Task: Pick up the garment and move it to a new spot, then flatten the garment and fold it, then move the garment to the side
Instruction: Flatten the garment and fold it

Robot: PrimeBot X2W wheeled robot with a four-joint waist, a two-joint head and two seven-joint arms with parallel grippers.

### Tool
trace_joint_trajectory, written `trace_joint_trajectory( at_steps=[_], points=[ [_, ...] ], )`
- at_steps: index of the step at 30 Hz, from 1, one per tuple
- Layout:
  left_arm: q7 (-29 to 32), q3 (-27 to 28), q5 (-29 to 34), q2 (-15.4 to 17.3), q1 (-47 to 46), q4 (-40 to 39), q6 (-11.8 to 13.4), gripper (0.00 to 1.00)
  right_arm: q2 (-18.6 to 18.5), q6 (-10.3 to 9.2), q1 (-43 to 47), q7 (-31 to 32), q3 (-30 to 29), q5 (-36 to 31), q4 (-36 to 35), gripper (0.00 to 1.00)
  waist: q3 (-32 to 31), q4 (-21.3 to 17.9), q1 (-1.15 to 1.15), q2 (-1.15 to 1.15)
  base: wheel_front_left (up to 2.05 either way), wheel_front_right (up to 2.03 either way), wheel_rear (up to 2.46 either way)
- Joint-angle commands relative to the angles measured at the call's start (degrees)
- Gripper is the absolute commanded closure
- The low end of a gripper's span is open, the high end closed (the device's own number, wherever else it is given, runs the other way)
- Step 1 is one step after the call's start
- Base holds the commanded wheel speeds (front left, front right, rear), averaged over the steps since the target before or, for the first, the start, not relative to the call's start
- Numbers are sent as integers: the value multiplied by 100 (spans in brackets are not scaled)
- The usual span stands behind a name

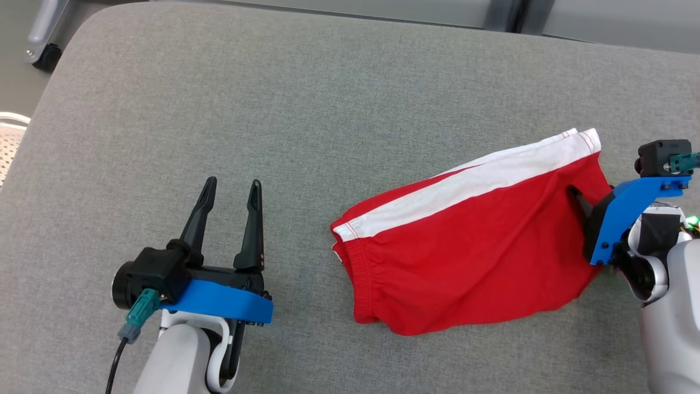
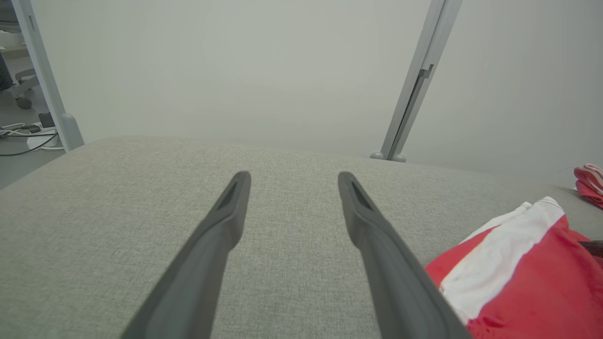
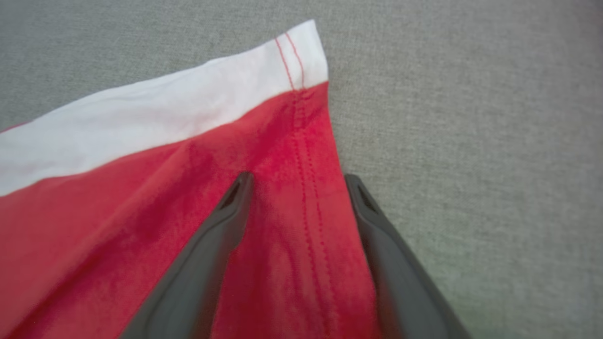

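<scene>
Grey fabric-topped bench (image 1: 328, 109) w/ rounded far-left corner; pale wall panels and 2 grey posts (image 2: 414, 80) behind, a caster (image 1: 46, 54) and cables (image 2: 28, 136) on the floor at left. Red garment (image 1: 470, 246) w/ white stripe lies toward the bench's right edge. Left gripper (image 1: 233, 183): jaws open over bare fabric. Right gripper (image 3: 297, 181): jaws open astride the garment's hem.

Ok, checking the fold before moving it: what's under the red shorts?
A second layer's white band peeks out under the shorts at the hem end, all on the grey cushion. Anything beneath the middle is covered.
</scene>
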Motion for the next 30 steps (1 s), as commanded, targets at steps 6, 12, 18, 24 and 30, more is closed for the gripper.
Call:
trace_joint_trajectory(
  at_steps=[6,12,18,24,30],
  points=[
    [-22,77,106,-104,25,7,-86,0,95,1,183,-422,-97,-474,508,0,35,110,0,0,0,0,0],
    [-22,107,106,-136,84,46,-116,0,283,18,275,-476,243,-446,884,100,24,92,0,0,0,0,0],
    [-22,97,98,-152,93,88,-131,0,93,6,117,-855,418,-276,763,100,-22,40,0,0,0,0,0],
    [-22,56,62,-160,146,131,-130,0,-79,-2,286,-1168,-38,-227,264,100,-180,-29,0,0,0,0,0],
    [-22,20,36,-85,198,98,-131,0,58,1,990,-1113,-830,-489,-838,100,-346,-138,0,0,0,0,0]
  ],
)
